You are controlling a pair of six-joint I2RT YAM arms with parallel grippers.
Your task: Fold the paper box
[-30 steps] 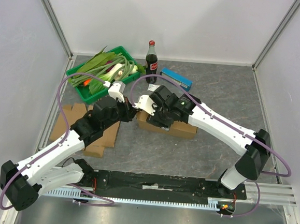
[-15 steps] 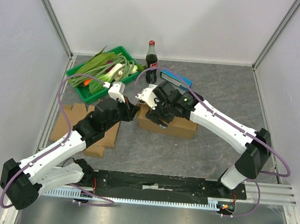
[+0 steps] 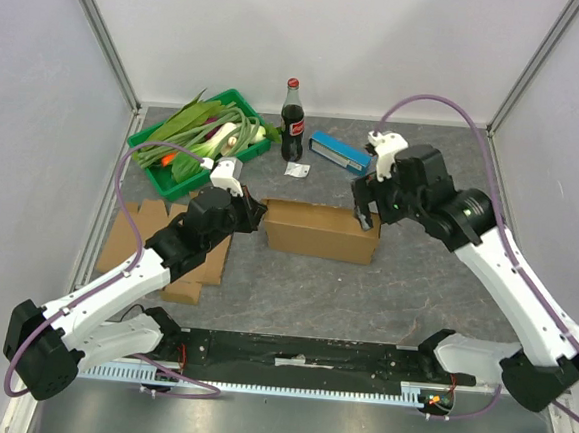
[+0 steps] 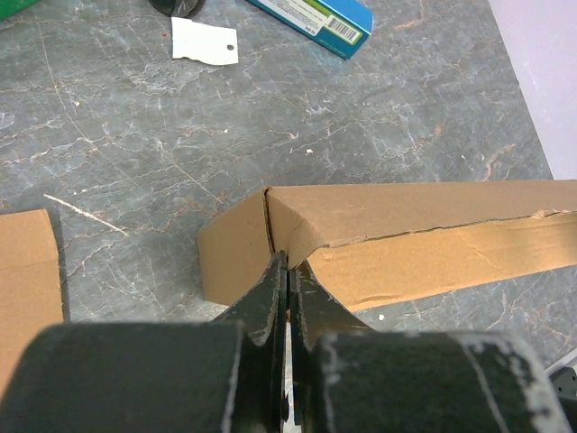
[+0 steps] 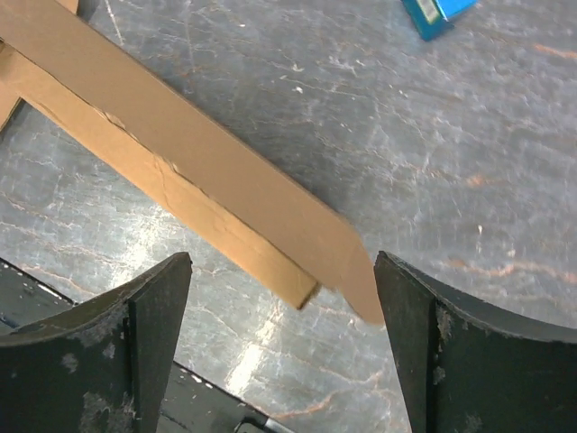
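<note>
Box (image 3: 320, 231) lies mid-worktop (image 3: 414, 287), long side across, body already squared into a tube. Left end effector (image 4: 288, 271) is pressed together, tips against the near top edge at the box's left end; can't tell if cardboard sits between them. Right end effector (image 5: 281, 262) is spread wide, hovering over the right end, touching nothing. Looks like end-flap stage. Next: right drops onto the loose right-end flap and tucks it in while left braces.
</note>
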